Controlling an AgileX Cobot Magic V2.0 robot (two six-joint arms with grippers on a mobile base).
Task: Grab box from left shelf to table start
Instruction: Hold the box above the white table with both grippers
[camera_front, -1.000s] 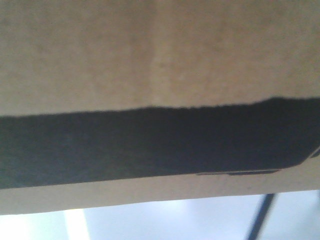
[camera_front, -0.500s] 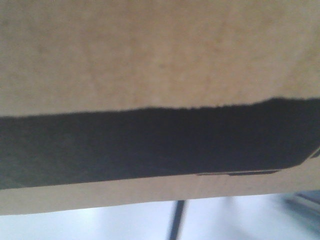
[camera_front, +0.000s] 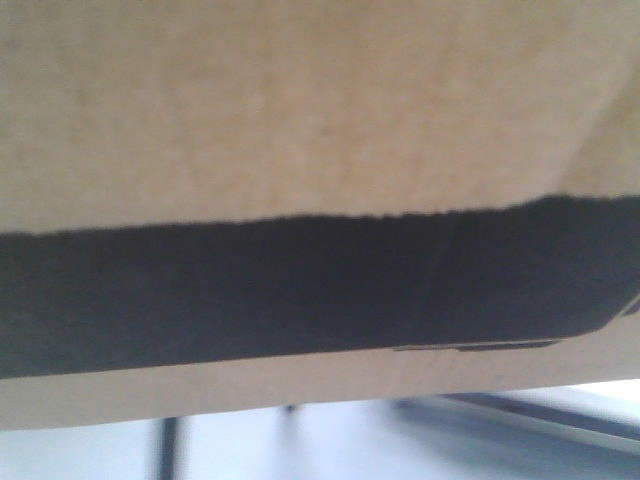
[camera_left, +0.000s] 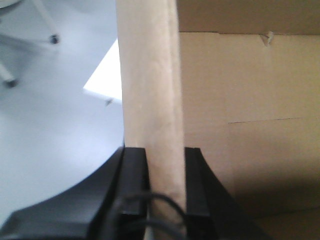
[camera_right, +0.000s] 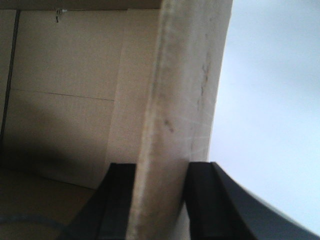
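Because the left gripper (camera_left: 165, 170) and right gripper (camera_right: 160, 180) each squeeze just one thin wall of the box (camera_front: 300, 110), held up in the air, the wall could bend and slip out.

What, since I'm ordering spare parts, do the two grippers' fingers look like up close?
Both are plain black, with no markings visible. The left gripper has two flat-faced, square-tipped fingers that broaden into a sloped black base, and a thin black cable loops across it. The right gripper has the same flat, square-tipped black fingers; a thin dark cable shows at the lower left there.
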